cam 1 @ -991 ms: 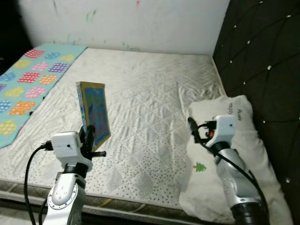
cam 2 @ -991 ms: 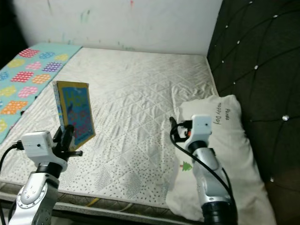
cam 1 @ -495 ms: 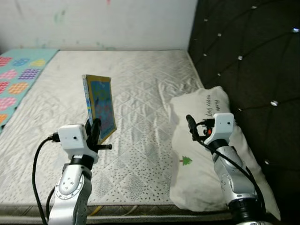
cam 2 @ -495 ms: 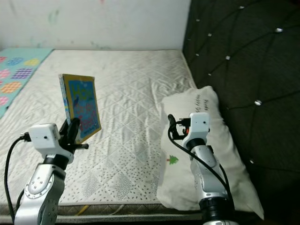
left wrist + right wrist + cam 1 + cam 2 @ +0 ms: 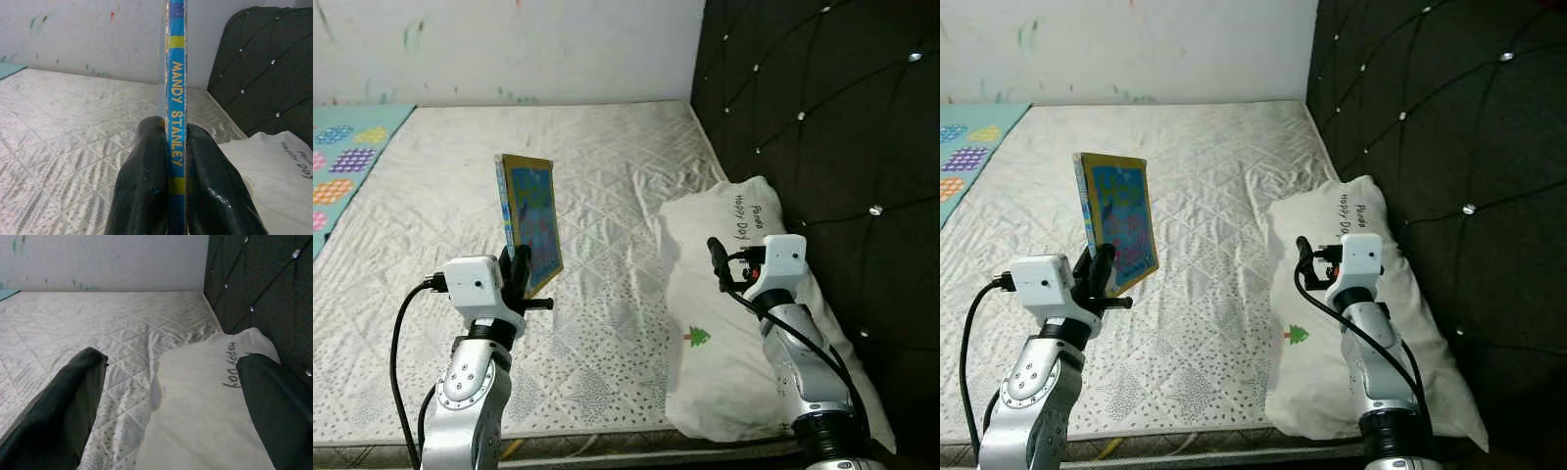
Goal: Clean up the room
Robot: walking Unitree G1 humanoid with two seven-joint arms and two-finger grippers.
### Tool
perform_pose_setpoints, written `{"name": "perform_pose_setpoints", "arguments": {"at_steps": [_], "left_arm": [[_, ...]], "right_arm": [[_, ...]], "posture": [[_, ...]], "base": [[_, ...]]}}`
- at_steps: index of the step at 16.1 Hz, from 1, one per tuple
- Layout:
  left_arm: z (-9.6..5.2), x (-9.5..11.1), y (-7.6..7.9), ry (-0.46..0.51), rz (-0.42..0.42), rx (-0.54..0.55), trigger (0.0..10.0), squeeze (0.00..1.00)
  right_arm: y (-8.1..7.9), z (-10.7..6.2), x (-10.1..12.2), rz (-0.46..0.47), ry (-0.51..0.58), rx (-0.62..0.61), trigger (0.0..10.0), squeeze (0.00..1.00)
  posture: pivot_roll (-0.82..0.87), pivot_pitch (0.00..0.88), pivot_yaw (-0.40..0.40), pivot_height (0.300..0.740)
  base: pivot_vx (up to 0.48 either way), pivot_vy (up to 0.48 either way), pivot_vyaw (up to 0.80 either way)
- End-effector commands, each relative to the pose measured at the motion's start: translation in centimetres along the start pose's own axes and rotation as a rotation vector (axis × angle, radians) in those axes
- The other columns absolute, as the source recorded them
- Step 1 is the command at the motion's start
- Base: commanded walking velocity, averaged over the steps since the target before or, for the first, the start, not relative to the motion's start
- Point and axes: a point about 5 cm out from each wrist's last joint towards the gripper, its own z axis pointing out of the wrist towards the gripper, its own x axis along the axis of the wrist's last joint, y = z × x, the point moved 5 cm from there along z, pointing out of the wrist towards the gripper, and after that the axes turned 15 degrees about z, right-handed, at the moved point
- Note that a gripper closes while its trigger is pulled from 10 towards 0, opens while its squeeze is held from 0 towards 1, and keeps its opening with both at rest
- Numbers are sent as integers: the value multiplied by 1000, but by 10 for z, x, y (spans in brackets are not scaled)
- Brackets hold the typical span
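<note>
While we stand at the side of the bed, our left gripper (image 5: 518,277) is up over the quilted cream mattress (image 5: 607,166), its two black fingers (image 5: 146,181) clamped tight on a thin blue and yellow picture book (image 5: 530,220). The book is upright, clear of the mattress, held by its lower edge, with the colourful cover turned toward our right side. From the left wrist view we look straight down the blue spine with yellow lettering, squeezed between the two pads.

Our right gripper (image 5: 1304,262) is raised too, hovering over the white pillow with a small green tree print and dark lettering (image 5: 734,323). Its fingers (image 5: 63,406) are spread wide apart with nothing between them, and the pillow and mattress show through the gap.

That pillow lies along the right edge of the mattress, right up against the black tufted headboard with shiny studs (image 5: 822,127). Over on the far left there's a teal blanket with coloured patchwork squares (image 5: 347,152) lying on the mattress, and a pale wall with a few paint smudges (image 5: 509,49) runs behind it all.
</note>
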Motion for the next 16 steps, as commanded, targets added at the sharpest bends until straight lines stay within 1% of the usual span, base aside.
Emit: {"name": "perform_pose_setpoints", "arguments": {"at_steps": [1, 2, 4, 16], "left_arm": [[3, 9, 2, 46, 9, -9, 10000, 0], [4, 9, 3, 47, 9, -12, 10000, 0], [4, 9, 3, 48, 9, -14, 10000, 0], [7, 9, 5, 49, 0, -14, 10000, 0]], "right_arm": [[-3, 3, 3, -2, 9, 11, 10000, 0], [-3, 3, 3, -4, 12, 11, 10000, 0], [-4, 2, 4, 6, 19, 12, 10000, 0], [-9, 2, 5, -10, 20, 44, 10000, 0]], "posture": [[-149, 0, 65, 740], [-151, 0, 65, 740], [-151, 0, 64, 740], [-154, 0, 60, 740]], "base": [[0, 0, -800], [0, 0, -800], [0, 0, 0], [0, 0, 0]]}}
